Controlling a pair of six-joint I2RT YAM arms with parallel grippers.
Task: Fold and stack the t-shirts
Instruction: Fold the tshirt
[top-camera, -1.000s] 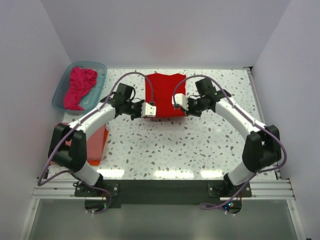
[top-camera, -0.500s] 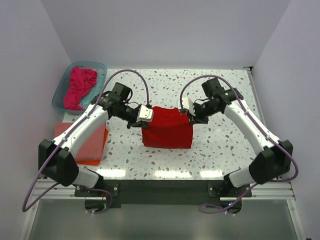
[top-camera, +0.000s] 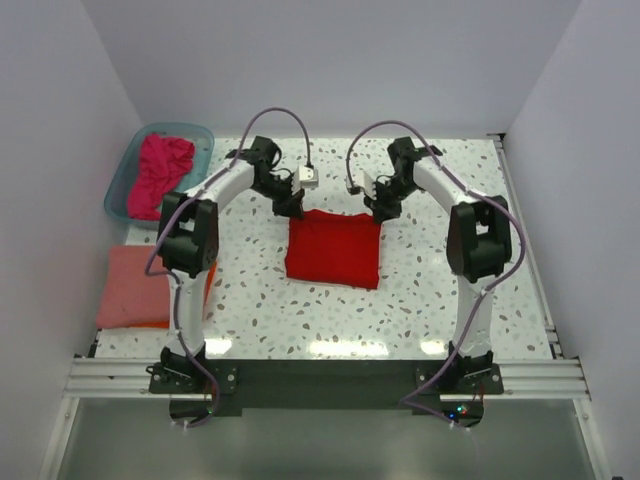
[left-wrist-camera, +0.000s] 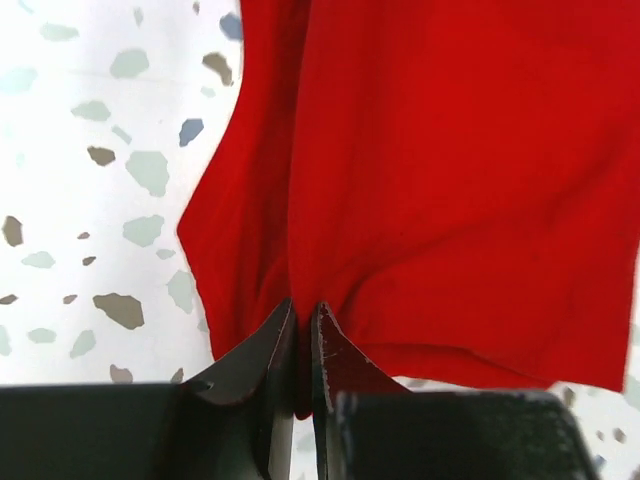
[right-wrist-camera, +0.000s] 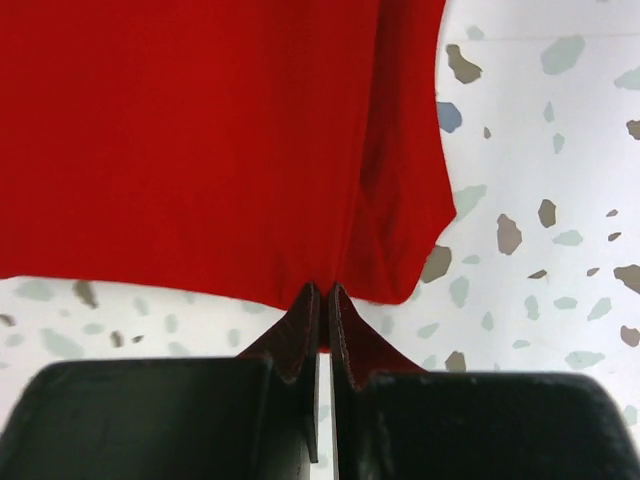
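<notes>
Folding step: my left tool (left-wrist-camera: 303, 310) and right tool (right-wrist-camera: 322, 292) each pinched a corner of the red t-shirt (top-camera: 333, 250), which they held up off the counter (top-camera: 430, 280) by its far edge. Next, I judged, both must release and lift clear.

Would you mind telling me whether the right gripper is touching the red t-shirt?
Touching. The right wrist view shows the right gripper shut on the far edge of the red t-shirt, with the cloth pinched between its fingertips.
</notes>
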